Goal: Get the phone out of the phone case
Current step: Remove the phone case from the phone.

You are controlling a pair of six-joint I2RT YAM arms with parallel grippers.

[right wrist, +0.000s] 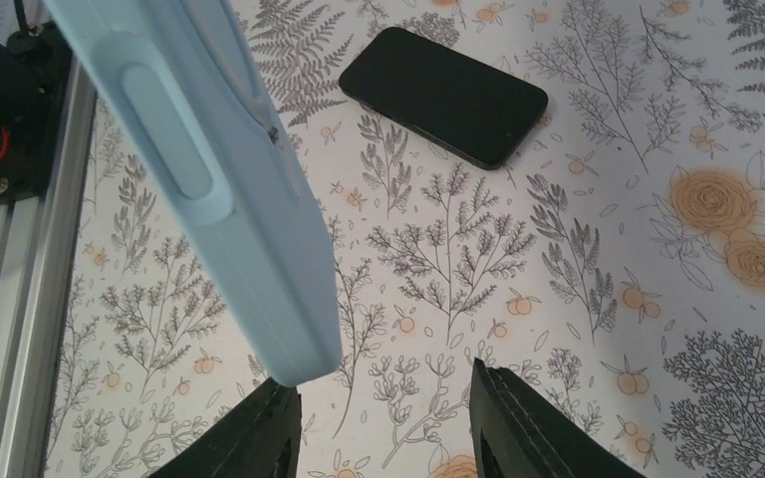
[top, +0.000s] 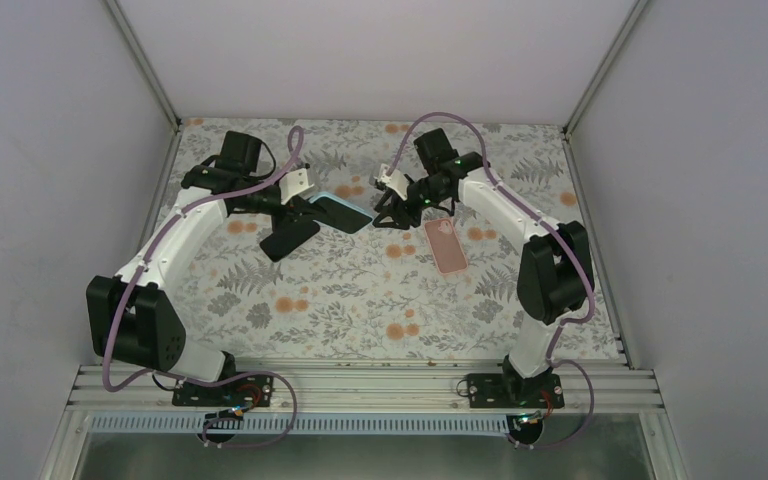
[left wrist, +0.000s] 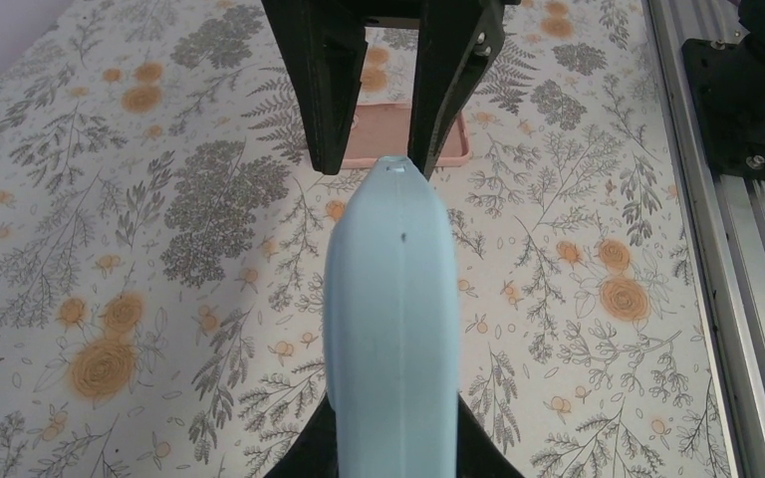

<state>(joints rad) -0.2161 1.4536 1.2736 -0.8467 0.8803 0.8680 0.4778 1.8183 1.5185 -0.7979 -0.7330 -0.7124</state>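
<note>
My left gripper (top: 312,206) is shut on one end of a light blue phone case (top: 345,212), held edge-up above the table; its face looks dark from above, and whether a phone sits inside I cannot tell. In the left wrist view the case (left wrist: 393,299) runs forward from my fingers. My right gripper (top: 388,205) faces it with jaws open. The free end of the case (right wrist: 219,179) lies just over the right gripper's left fingertip (right wrist: 264,428), not between the jaws. A black phone (top: 290,238) lies flat on the table below the left gripper.
A pink phone case (top: 447,246) lies flat on the floral cloth right of centre, under the right arm. The black phone (right wrist: 443,95) shows beyond the right gripper (right wrist: 383,418). White walls close in three sides. An aluminium rail (top: 360,385) runs along the near edge.
</note>
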